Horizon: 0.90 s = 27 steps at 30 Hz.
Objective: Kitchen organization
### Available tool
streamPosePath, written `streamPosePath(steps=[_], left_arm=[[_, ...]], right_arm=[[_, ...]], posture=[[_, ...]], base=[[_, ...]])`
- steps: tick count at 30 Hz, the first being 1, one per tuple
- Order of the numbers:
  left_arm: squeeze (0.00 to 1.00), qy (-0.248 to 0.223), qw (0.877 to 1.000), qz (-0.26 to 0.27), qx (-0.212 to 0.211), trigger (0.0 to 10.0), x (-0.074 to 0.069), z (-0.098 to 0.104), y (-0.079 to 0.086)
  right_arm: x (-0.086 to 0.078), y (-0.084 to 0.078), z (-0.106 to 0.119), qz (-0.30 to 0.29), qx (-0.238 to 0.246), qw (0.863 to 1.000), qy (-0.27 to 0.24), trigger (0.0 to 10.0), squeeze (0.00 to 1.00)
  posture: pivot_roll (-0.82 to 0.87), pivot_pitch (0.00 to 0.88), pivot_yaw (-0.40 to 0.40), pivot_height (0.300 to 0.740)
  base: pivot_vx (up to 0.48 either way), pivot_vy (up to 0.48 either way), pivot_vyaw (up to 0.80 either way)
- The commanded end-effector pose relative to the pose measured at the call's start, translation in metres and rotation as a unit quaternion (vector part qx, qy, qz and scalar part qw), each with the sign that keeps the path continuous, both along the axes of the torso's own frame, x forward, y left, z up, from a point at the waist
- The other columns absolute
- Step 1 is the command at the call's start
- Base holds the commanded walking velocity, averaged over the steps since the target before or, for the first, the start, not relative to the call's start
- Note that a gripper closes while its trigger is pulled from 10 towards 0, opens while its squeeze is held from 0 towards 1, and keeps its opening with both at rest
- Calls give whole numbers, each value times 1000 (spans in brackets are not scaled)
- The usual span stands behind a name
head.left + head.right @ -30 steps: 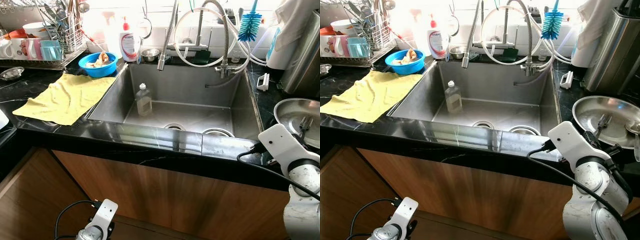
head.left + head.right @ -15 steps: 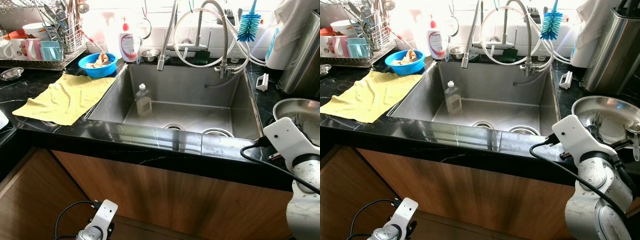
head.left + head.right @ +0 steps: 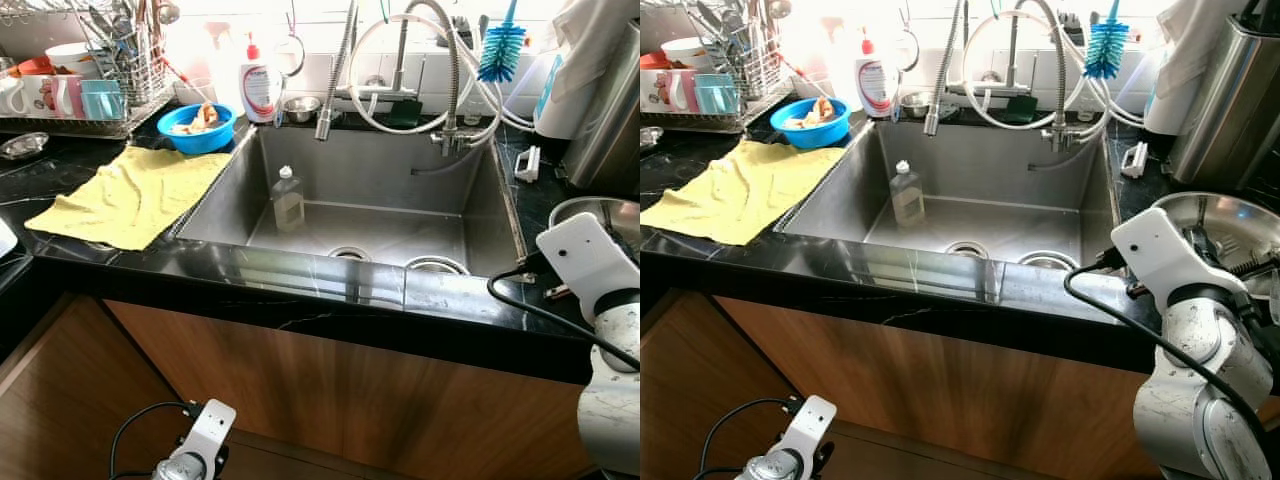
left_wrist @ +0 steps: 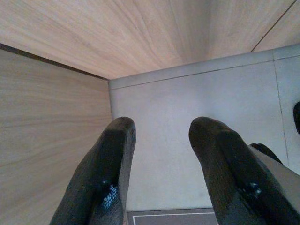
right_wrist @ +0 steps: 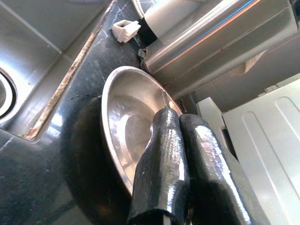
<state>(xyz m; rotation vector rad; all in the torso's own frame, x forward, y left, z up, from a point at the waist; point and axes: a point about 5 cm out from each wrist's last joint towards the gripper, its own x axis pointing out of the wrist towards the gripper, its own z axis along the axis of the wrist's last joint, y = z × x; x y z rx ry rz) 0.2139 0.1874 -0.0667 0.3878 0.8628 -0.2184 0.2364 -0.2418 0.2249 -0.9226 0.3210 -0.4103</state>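
Fingers [image 4: 108, 173] of the left pincer [image 4: 161, 140] stand apart with a clear gap between them and nothing in it; this arm hangs low in front of the wooden cabinet [image 3: 300, 390], above a pale floor [image 4: 197, 122]. Higher up, on the robot's right, the right pincer [image 5: 180, 124] has its two black fingers pressed together, tips over the bowl of a wide steel dish [image 5: 126, 126]; whether they actually touch the metal cannot be told. That dish [image 3: 1230, 215] lies on the black worktop [image 3: 440, 295] just beside the right edge of the sink [image 3: 390, 190], and the white wrist housing of the right arm [image 3: 1160, 250] hides its near rim. A tall steel appliance [image 3: 1225, 100] stands behind the dish.

In the sink, a small clear bottle [image 3: 287, 200] stands upright near the left wall. On the left stretch of worktop a yellow cloth [image 3: 130, 195] lies spread out, and behind it sits a blue bowl [image 3: 198, 128] with scraps inside. Farther left a dish rack [image 3: 70, 95] holds mugs and cutlery. At the back, a white soap bottle [image 3: 258, 88] stands by the sink's rear corner, near the tap hoses [image 3: 420, 70] and a blue bottle brush [image 3: 499, 50].
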Motion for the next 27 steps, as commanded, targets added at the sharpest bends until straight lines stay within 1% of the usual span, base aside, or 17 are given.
streamPosePath(steps=[1,2,3,4,8,10,11,12,14,16,19,22,27], left_arm=[[0,10,1000,3,4,10000,-4,-2,3],[0,11,1000,2,4,10000,-4,-2,3],[0,11,1000,2,4,10000,-4,-2,3],[0,12,1000,2,4,10000,-5,-3,3],[0,14,1000,1,6,10000,-6,-4,4],[0,15,1000,1,6,10000,-7,-4,4],[0,17,1000,1,7,10000,-8,-4,4],[0,17,1000,1,7,10000,-8,-4,4],[0,20,1000,1,9,10000,-10,-5,5],[0,21,1000,2,9,10000,-10,-5,5],[0,21,1000,2,9,10000,-11,-6,6],[0,23,1000,3,9,10000,-12,-6,6],[0,24,1000,3,11,10000,-13,-7,6]], right_arm=[[-2,-4,6,-13,-2,1000,-20,4275,0],[-2,-4,5,-15,5,1000,-22,7529,0],[-2,-4,4,-16,5,1000,-22,7529,0],[-2,-3,4,-16,7,1000,-25,10000,0],[0,1,-1,-12,29,999,-34,10000,0],[0,3,-3,-13,53,998,-37,10000,0],[1,5,-5,-14,75,996,-43,10000,0],[1,5,-5,-14,75,996,-43,10000,0],[2,11,-10,-8,107,993,-46,10000,0],[2,13,-12,-8,122,991,-49,10000,0],[3,14,-13,-9,136,989,-58,10000,0],[5,13,-11,-11,138,988,-71,10000,0],[5,8,-4,-24,155,982,-106,10000,0]], posture=[[-142,0,56,740],[-142,0,55,740],[-142,0,55,740],[-141,0,56,740],[-141,0,56,740],[-140,0,56,740],[-141,0,56,740],[-141,0,56,740],[-140,0,55,740],[-138,0,55,740],[-136,0,55,740],[-139,0,54,740],[-139,0,53,740]], base=[[0,0,0],[0,0,0],[0,0,0],[0,0,0],[0,0,0],[0,0,0],[0,0,0],[0,0,0],[0,0,0],[0,0,0],[0,0,0],[0,0,0],[0,0,0]])
